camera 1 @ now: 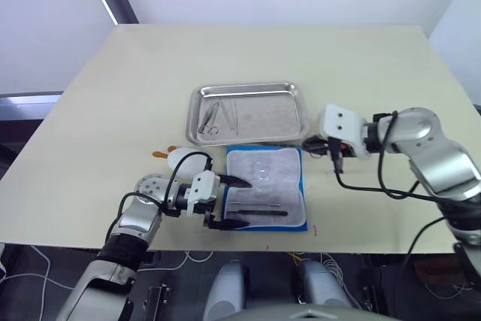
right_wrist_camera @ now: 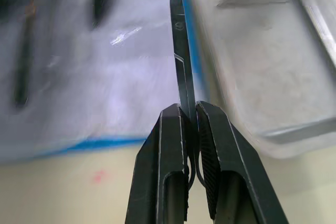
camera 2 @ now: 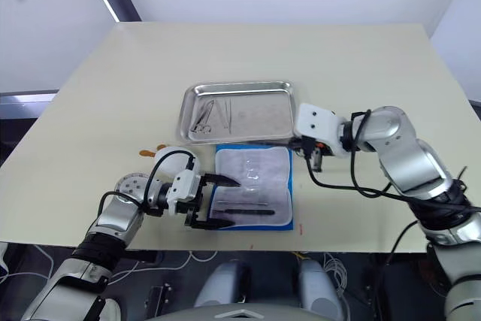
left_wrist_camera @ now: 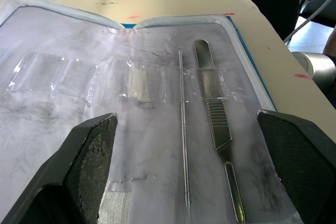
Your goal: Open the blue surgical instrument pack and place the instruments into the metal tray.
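Note:
The blue surgical instrument pack lies open near the table's front edge, pale lining up. Two slim instruments rest on the lining: a thin probe and a flat ridged silver tool. My left gripper is open at the pack's left edge, its fingers spread on either side of those tools and touching neither. Behind the pack stands the metal tray, with ring-handled instruments in its left part. My right gripper is shut on a slim dark instrument, just right of the tray's front corner.
A white egg-shaped toy with orange feet sits left of the pack, close behind my left wrist. Small red marks dot the table by the front edge. The table stretches wide to the left, back and right.

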Controlling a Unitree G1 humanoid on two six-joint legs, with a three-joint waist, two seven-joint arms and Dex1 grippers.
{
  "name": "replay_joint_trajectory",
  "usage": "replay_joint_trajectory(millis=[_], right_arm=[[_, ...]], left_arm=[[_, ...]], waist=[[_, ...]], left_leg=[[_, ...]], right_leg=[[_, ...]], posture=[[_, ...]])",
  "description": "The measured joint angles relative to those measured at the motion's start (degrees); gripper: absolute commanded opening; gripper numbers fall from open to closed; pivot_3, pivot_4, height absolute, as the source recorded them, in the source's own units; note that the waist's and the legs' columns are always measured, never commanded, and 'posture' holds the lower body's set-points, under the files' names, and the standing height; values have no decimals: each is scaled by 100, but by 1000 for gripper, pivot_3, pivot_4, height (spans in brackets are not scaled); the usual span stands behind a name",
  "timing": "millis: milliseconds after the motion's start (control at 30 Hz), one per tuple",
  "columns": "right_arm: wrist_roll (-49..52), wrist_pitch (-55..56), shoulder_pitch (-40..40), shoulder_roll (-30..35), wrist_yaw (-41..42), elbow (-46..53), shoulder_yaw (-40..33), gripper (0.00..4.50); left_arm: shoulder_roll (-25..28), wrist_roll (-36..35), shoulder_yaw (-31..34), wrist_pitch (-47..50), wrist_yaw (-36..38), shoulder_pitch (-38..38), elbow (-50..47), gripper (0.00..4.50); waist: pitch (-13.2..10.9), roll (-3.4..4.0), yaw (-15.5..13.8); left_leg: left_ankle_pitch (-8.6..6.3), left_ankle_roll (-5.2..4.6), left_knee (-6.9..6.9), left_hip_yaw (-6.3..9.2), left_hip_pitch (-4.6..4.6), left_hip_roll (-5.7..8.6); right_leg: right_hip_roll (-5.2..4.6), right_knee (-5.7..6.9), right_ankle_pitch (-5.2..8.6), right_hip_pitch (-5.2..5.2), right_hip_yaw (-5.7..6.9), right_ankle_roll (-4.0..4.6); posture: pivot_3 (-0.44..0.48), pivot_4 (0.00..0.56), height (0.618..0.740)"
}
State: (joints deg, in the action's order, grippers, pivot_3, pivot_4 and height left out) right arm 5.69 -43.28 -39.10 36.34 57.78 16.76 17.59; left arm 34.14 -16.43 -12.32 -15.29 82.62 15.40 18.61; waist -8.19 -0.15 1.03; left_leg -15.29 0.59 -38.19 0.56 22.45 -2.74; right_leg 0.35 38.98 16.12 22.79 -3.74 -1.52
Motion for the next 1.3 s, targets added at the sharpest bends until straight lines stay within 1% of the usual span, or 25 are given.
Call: replay_joint_trajectory(millis=[200,267,367,567,633,767,900,933,1067,1300], right_arm=[[-102,-417,-138,-1033,-1023,-668,6,57],[-123,-502,-159,-1286,-1294,-842,30,57],[-167,-642,-310,-1867,-1839,-1245,1,57],[-245,-587,-671,-2749,-2712,-2153,-126,57],[-256,-499,-702,-2884,-2850,-2389,-141,57],[-376,-281,-840,-3241,-3361,-3277,-249,57],[-405,-18,-1102,-3567,-3717,-3912,-496,57],[-408,130,-1240,-3714,-3861,-4257,-596,57],[-399,221,-1328,-3892,-3996,-4636,-693,57],[-294,505,-1809,-4261,-4393,-5695,-1109,57]], left_arm=[[-4,0,34,61,-95,-97,-130,4500],[-3,0,40,88,-129,-127,-172,4500],[15,0,61,114,-169,-188,-235,4500],[28,1,60,209,-244,-247,-360,4500],[35,1,66,225,-255,-259,-378,4500],[67,1,78,249,-273,-280,-408,4500],[77,0,86,249,-278,-297,-418,4500],[76,1,90,247,-282,-296,-415,4500],[75,1,91,241,-285,-294,-410,4500],[74,0,110,198,-289,-307,-388,4500]], waist=[[0,2,4],[0,2,5],[0,4,27],[1,3,60],[1,3,70],[0,4,103],[0,5,118],[0,5,121],[0,5,121],[-1,7,136]], left_leg=[[0,-1,1,-1,5,0],[0,-1,2,1,6,0],[0,-1,3,0,3,0],[0,-1,4,3,7,1],[0,-1,4,1,7,2],[0,-1,5,2,6,2],[0,-1,9,2,4,2],[0,-1,10,2,4,2],[0,-1,11,3,4,2],[-1,-1,15,2,1,2]], right_leg=[[0,-1,0,3,0,0],[0,0,0,4,1,0],[0,2,0,4,0,0],[-4,0,-1,3,5,0],[-6,-1,-1,3,4,-1],[-6,2,-1,3,5,0],[-6,1,-1,4,5,0],[-6,1,-1,3,5,0],[-7,1,-1,3,5,0],[-7,1,-1,3,4,0]], posture=[[0,150,740],[0,150,740],[0,150,740],[0,150,740],[0,150,740],[0,150,740],[0,150,740],[0,150,740],[0,150,740],[0,150,740]])
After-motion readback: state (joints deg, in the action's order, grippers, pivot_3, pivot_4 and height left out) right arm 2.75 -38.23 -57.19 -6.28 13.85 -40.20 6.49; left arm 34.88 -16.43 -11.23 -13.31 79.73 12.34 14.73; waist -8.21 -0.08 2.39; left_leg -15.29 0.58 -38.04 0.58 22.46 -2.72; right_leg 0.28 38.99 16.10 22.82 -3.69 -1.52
